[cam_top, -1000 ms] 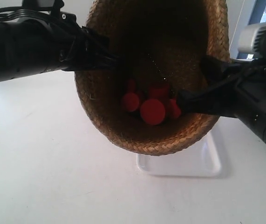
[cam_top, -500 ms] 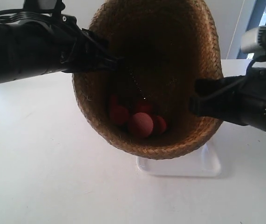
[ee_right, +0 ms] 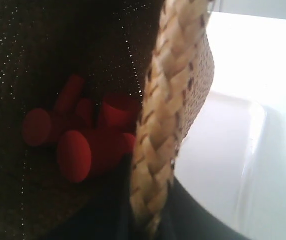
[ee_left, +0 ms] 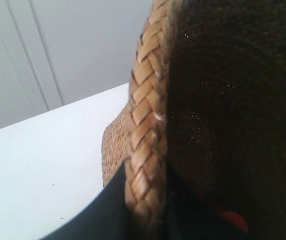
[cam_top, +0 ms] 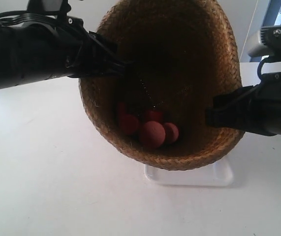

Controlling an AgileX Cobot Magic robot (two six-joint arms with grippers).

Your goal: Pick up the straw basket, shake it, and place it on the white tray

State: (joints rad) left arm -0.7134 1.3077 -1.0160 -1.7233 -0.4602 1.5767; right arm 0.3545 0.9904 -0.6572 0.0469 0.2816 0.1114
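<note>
The basket (cam_top: 179, 160) is hanging in the air between both arms, tipped so its mouth is facing the exterior camera. The left hand (ee_left: 144, 212) is clamping the braided rim, one dark finger inside and one outside. Across the mouth, the right hand (ee_right: 149, 222) is pinching the rim the same way, closed tight on the weave. So both hands are gripping the basket, and each is held slightly open by the rim.

Down in the bottom, a cluster of red pieces (cam_top: 150, 130) is sitting bunched toward the low side, going along with the tilt.

The tray (cam_top: 214, 177) is lying flat on the white counter (cam_top: 46, 187), just below and partly hidden behind the basket's lower edge. The part that shows is bare.

Where is the task standing? The lift is looking done: the basket is reading as clear of the counter and carried by the hands alone. The tilt is suggesting the shake is in progress, though one moment cannot settle that. What is left is levelling the basket, lowering it onto the tray, and letting go. The basket is looming wider than the tray, so centring is going to matter.
</note>
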